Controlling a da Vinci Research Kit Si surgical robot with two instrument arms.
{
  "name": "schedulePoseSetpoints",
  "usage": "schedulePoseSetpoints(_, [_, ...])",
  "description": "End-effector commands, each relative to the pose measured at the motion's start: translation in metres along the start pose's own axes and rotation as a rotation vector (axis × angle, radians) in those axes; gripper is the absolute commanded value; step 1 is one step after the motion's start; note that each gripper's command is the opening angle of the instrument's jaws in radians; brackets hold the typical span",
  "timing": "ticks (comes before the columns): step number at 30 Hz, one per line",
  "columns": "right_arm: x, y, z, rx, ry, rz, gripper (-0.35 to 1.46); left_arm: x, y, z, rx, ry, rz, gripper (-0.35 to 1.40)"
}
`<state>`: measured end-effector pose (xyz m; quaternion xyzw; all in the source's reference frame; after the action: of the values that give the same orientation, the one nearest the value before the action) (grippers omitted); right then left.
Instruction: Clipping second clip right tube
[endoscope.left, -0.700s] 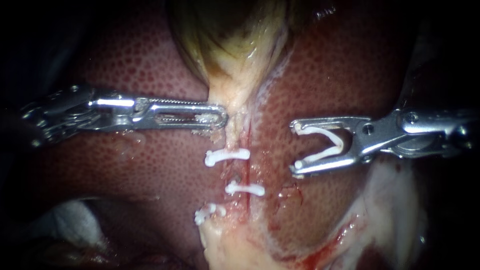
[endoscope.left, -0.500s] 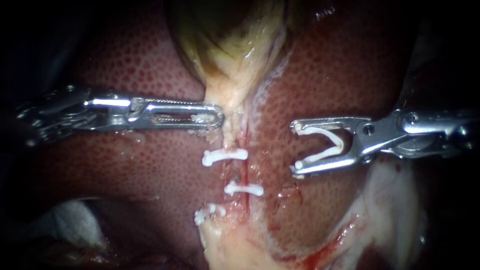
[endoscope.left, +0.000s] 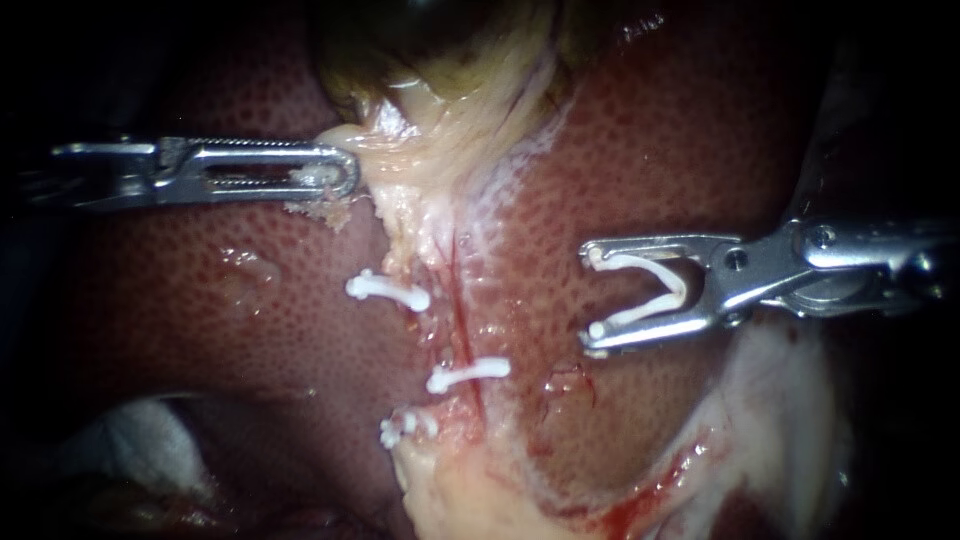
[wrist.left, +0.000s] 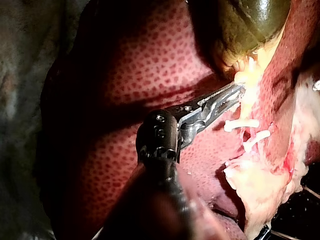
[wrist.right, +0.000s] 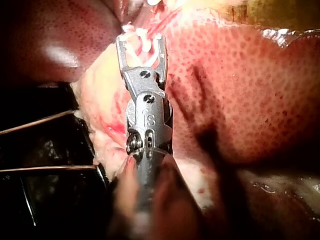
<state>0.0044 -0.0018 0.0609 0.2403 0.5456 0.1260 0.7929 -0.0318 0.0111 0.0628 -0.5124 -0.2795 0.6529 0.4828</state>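
Two instruments are in view. The left instrument (endoscope.left: 340, 172) has its jaws closed on the pale tissue (endoscope.left: 400, 190) just under the gallbladder (endoscope.left: 450, 50), and the tissue is drawn sideways toward its shaft. The right instrument (endoscope.left: 592, 295) has its jaws spread wide, with an open clip (endoscope.left: 680, 285) seated between them and touching both.

There are four white clips in all: the one in the jaws and three on the tissue. The top clip (endoscope.left: 388, 290) sits on the pale strand on the left. The middle clip (endoscope.left: 468, 373) lies across the right tube (endoscope.left: 462, 300), a thin red line running down from the pale tissue. The bottom clip (endoscope.left: 405, 428) sits lower left, at the edge of a pale fatty mass.

The open clip hangs over the liver (endoscope.left: 700, 130), well apart from the right tube and level with the stretch between the top and middle clips, its mouth facing the tube. Bare liver and a whitish band lie between them. In the right wrist view the clip's tips point at the red strands ahead.
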Motion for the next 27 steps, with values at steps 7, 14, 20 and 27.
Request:
schedulePoseSetpoints(7, [-0.0030,0.0006,0.0044,0.010,-0.023,0.032,0.50,0.0000,0.0008,-0.0001,0.004,0.003,0.006,-0.35])
schedulePoseSetpoints(14, [-0.0077,0.0029,0.0099,0.024,-0.032,0.113,0.50,-0.0002,0.0016,-0.0001,0.007,0.005,0.012,-0.35])
schedulePoseSetpoints(20, [-0.0114,0.0042,0.0143,0.045,-0.070,0.154,0.50,-0.0003,0.0019,0.0000,0.004,0.003,0.012,-0.35])
schedulePoseSetpoints(27, [-0.0126,0.0038,0.0171,0.092,-0.078,0.206,0.50,-0.0005,0.0020,0.0001,0.002,0.003,0.013,-0.35])
